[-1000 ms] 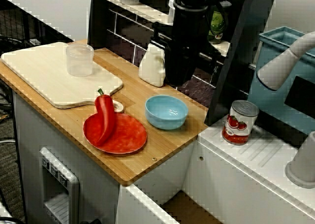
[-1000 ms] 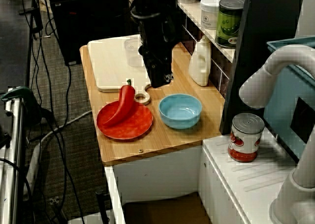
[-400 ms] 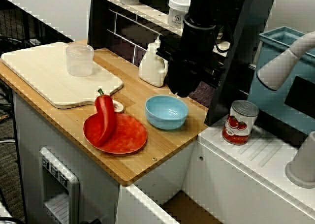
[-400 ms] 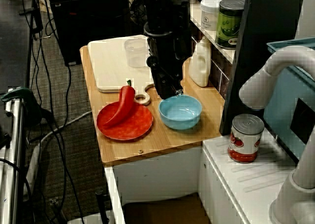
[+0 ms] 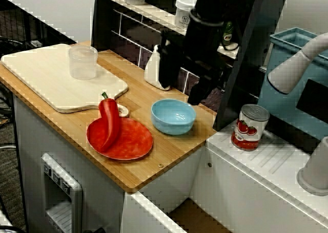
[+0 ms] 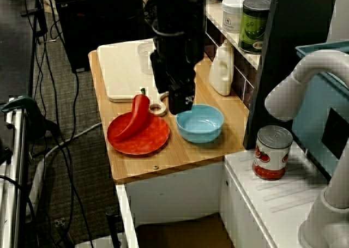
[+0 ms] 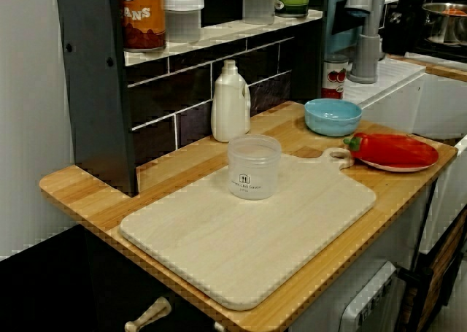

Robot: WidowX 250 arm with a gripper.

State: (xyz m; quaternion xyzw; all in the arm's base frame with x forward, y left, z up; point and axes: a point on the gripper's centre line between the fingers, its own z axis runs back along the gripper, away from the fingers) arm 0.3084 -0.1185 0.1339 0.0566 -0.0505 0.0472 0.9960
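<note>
The black gripper (image 5: pixel 179 93) hangs over the wooden counter (image 5: pixel 169 152) with its 2 fingers spread wide apart, so the pincer is open. In the high view from the counter's front, 1 finger stands in front of the white bottle (image 5: pixel 151 69) and the other slants down toward the far rim of the blue bowl (image 5: pixel 173 116). In the high view from the counter's end, the fingertips overlap the bowl's rim on the side facing the cutting board. Whether a fingertip touches the rim or only hovers just above it, I cannot tell. The bowl sits upright on the counter near its end, just beside the red plate (image 5: pixel 136 141), with a narrow strip of wood showing between the 2. A red pepper (image 5: pixel 108 123) lies across the plate, its green stem pointing toward the round handle of the pale cutting board (image 5: pixel 46 82). A clear plastic cup (image 5: pixel 82 62) stands upright on the board, well apart from the bowl. The bottle stands against the dark tiled back wall, behind the bowl. A tomato can (image 5: pixel 249 127) stands on the white surface beyond the counter's end. The low view along the counter shows cup, bottle, bowl and pepper in the same places, and the gripper does not appear in it.
</note>
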